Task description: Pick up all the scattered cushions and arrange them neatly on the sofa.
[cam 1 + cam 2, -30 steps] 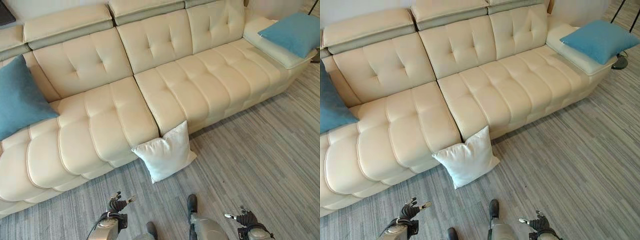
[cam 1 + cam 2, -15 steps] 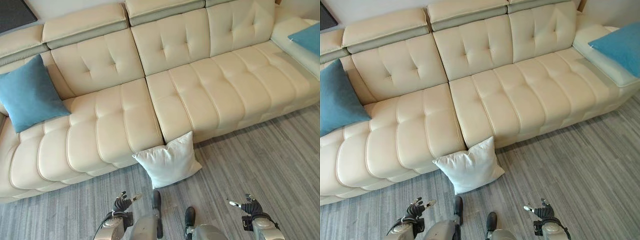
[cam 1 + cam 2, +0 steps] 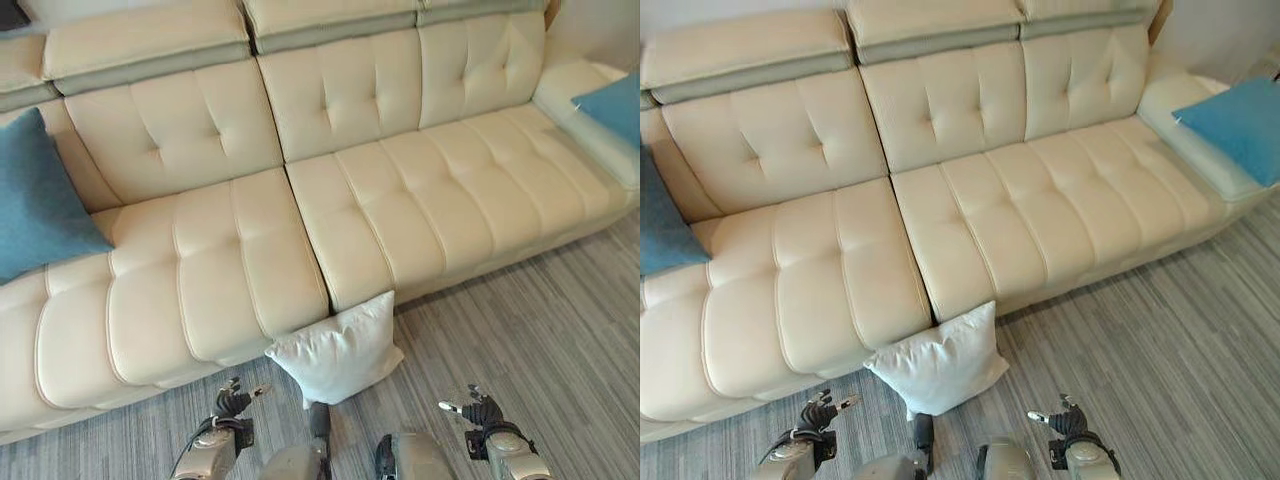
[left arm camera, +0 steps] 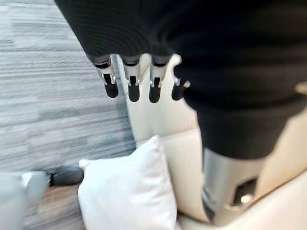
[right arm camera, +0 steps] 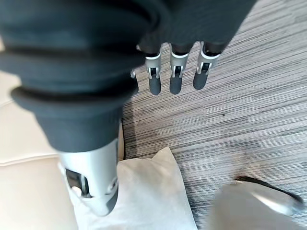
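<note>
Left hand: the left hand (image 3: 232, 404) hangs low over the floor with its fingers (image 4: 130, 85) relaxed and loosely spread, holding nothing.
Right hand: the right hand (image 3: 478, 412) hangs a little higher than the left one, its fingers (image 5: 175, 76) likewise slack and apart, empty.
White cushion: the white cushion (image 3: 337, 351) stands tilted on the grey floor (image 3: 540, 330), just ahead of both hands and roughly between them, nearer the left; its upper edge leans against the sofa front.
Sofa: the cream sofa (image 3: 300, 210) lies beyond the cushion, both middle seats bare.
Blue cushions: one blue cushion (image 3: 40, 200) leans at the seat end far off to the left hand's outer side; another blue cushion (image 3: 1235, 125) lies flat on the armrest well beyond the right hand.
Step in hand: by my reading, the approach to the floor cushion, with no grasp begun.
Next move: it likely calls for both hands to reach forward and down, close on the cushion's two sides, then lift it onto a seat; a one-sided grip might let the soft cover sag.
</note>
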